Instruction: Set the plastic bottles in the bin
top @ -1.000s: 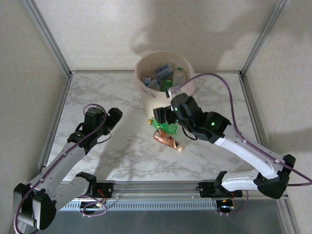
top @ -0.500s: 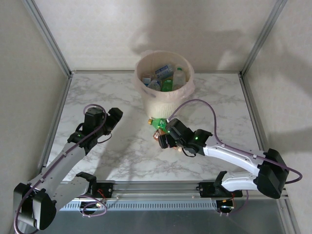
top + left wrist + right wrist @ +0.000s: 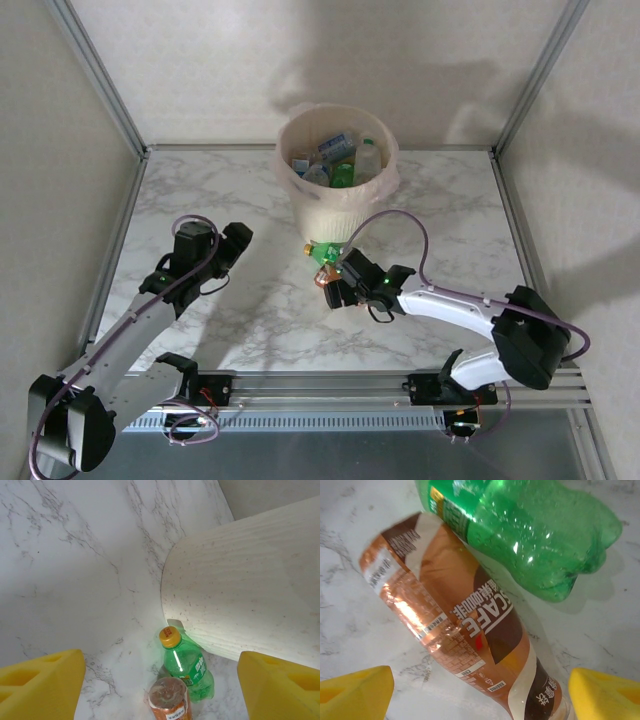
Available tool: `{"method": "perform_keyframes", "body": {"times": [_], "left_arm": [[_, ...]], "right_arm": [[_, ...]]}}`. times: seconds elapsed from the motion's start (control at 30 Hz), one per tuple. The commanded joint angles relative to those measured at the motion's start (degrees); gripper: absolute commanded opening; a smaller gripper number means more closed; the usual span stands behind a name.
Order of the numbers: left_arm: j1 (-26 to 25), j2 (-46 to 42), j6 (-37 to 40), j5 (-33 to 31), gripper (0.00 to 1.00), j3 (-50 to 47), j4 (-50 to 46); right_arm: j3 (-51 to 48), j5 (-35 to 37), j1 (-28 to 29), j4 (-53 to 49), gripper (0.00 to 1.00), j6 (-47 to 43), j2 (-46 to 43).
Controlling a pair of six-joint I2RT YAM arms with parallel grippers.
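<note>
Marble table point(image 3: 200, 190); cream bin point(image 3: 335, 215) at far centre, several bottles point(image 3: 335, 160) already inside. Right gripper point(image 3: 337, 290) is spread wide, straddling the brown-orange bottle point(image 3: 460, 625) lying in front of the bin. Left gripper point(image 3: 232, 245) is spread, empty, well left. Green bottle point(image 3: 187, 667) lies against the brown one.

1. The left arm point(image 3: 140, 320) runs from the lower left corner of the top view, its forearm slanting up and right towards the middle left.
2. The left gripper point(image 3: 238, 240) points up and right. In its wrist view its yellow pads point(image 3: 42, 687) sit in the two lower corners, well apart and clasping nothing.
3. The right arm point(image 3: 460, 305) is folded sharply at the lower right, its forearm lying low and stretched left towards the frame's centre.
4. The right gripper point(image 3: 333, 290) sits just below centre, tilted downward. In its wrist view its pads point(image 3: 355, 690) stand wide apart in the lower corners, touching nothing.
</note>
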Motion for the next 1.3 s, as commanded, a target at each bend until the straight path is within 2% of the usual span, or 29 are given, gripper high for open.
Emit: {"method": "perform_keyframes", "body": {"times": [0.0,0.3,0.47,0.83,1.27], "left_arm": [[0.57,-0.15,-1.00,1.18,0.80,-0.72,1.10],[0.54,-0.51,-0.78,1.11,0.80,-1.19,0.92],[0.50,-0.64,-0.91,1.14,0.80,-1.33,0.94],[0.50,-1.08,-0.98,1.04,0.80,-1.67,0.84],[0.55,-1.41,-1.20,0.86,0.80,-2.06,0.92]], "right_arm": [[-0.69,-0.64,-0.39,1.48,0.91,0.89,1.73],[-2.39,-3.54,-0.40,3.58,0.90,0.38,4.23],[-2.56,-6.16,0.13,4.92,0.87,-0.33,4.68],[-3.11,-6.97,0.77,5.74,0.79,-0.22,7.38],[-2.25,-6.77,2.28,5.93,0.59,-0.43,7.79]]}}
